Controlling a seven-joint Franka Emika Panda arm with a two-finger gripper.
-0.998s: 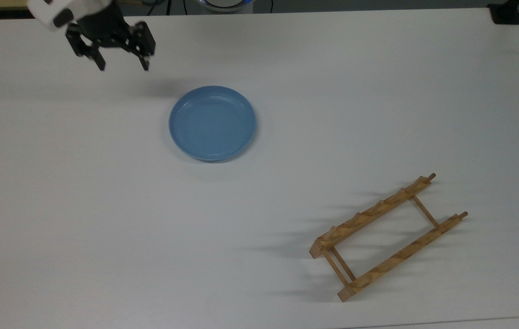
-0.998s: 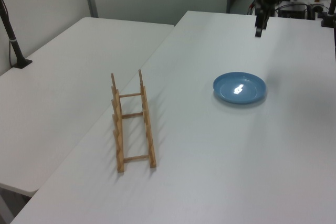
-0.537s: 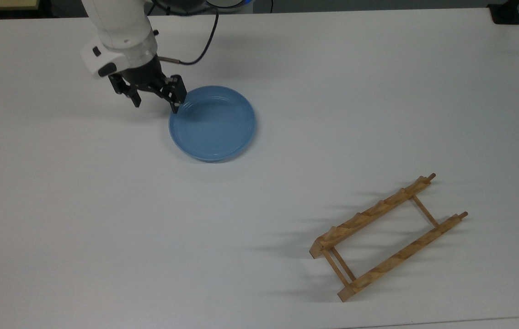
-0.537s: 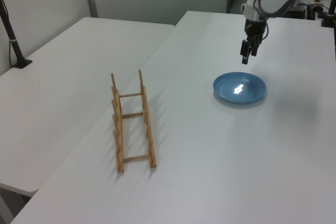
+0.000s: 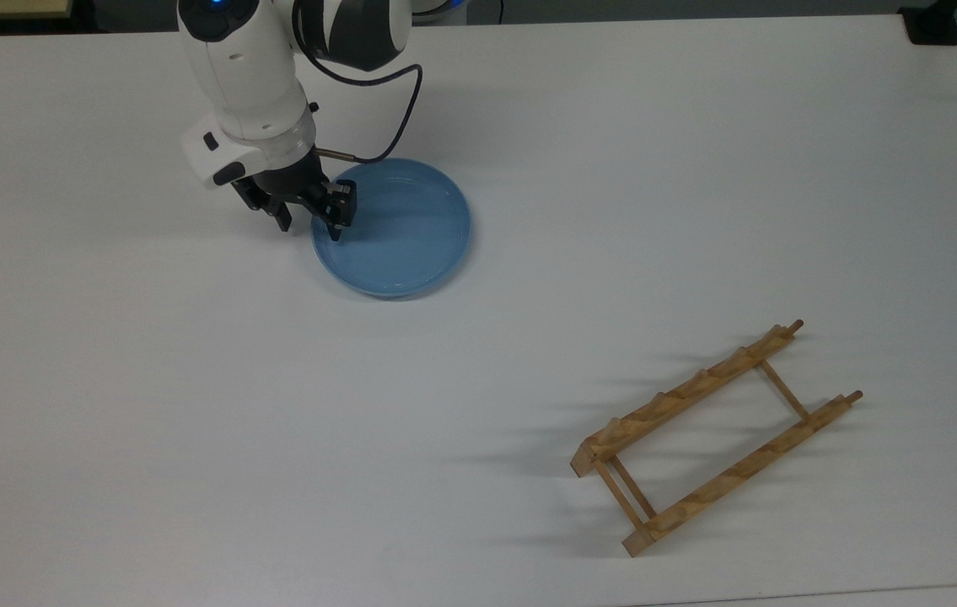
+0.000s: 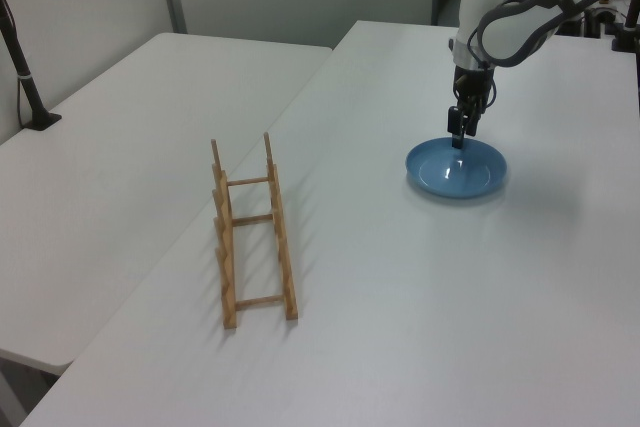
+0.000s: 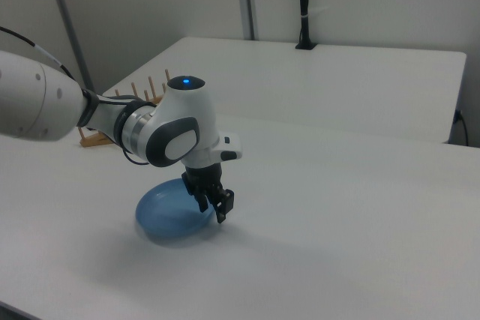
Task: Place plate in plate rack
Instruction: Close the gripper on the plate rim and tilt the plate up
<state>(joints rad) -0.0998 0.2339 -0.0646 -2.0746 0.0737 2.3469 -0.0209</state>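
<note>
1. The plate (image 5: 398, 228) lies flat and face up on the white table (image 5: 191, 405), in the upper middle of the top view. The plate rack (image 5: 718, 438) stands well apart from it, toward the top view's lower right, with nothing in its slots.
2. The relation I'm steering by: my gripper (image 5: 309, 221) sits over the plate's rim at the top view's left edge, so nearly all of the plate lies to the top view's right of the claw.
3. The fingers are apart. In the top view one fingertip hangs over the inside of the plate and the other over the table just outside the rim, so they straddle the edge.
4. In the left view the gripper (image 6: 457, 132) points straight down at the plate's (image 6: 456, 169) far edge; I can't tell whether it touches yet.
5. In my judgement the next step is lowering a little and pinching the rim; a shallow lip could slip.
6. The rack's long axis runs diagonally in the top view, so I expect to turn the plate upright across the rails.
</note>
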